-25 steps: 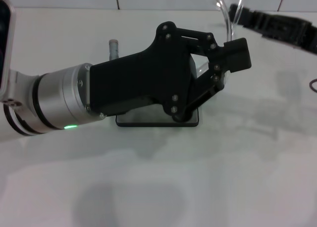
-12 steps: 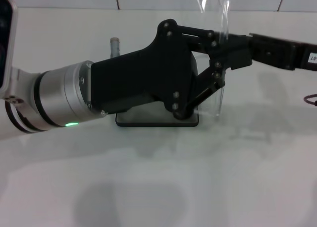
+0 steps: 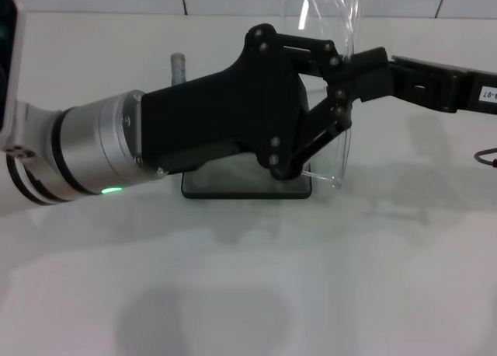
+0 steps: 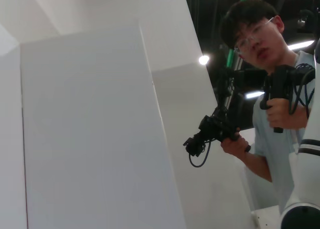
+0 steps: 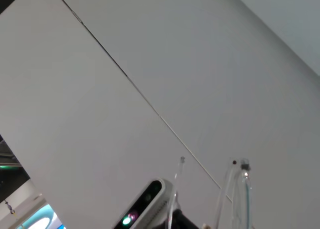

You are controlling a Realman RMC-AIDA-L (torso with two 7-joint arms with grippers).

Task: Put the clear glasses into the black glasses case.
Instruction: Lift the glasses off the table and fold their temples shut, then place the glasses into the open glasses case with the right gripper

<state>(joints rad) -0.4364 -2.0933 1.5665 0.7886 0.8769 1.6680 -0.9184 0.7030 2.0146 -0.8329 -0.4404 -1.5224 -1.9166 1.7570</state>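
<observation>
The right gripper (image 3: 359,68) has its jaws clenched on the transparent plastic clear glasses (image 3: 335,99), which hang below them beside the left gripper (image 3: 311,150), whose jaws are also closed on the glasses, above the matte black glasses case (image 3: 247,183).

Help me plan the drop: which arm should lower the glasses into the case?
Right. The right gripper holds the clear glasses beside the black glasses case; the left gripper hangs over the case, also holding the glasses.
</observation>
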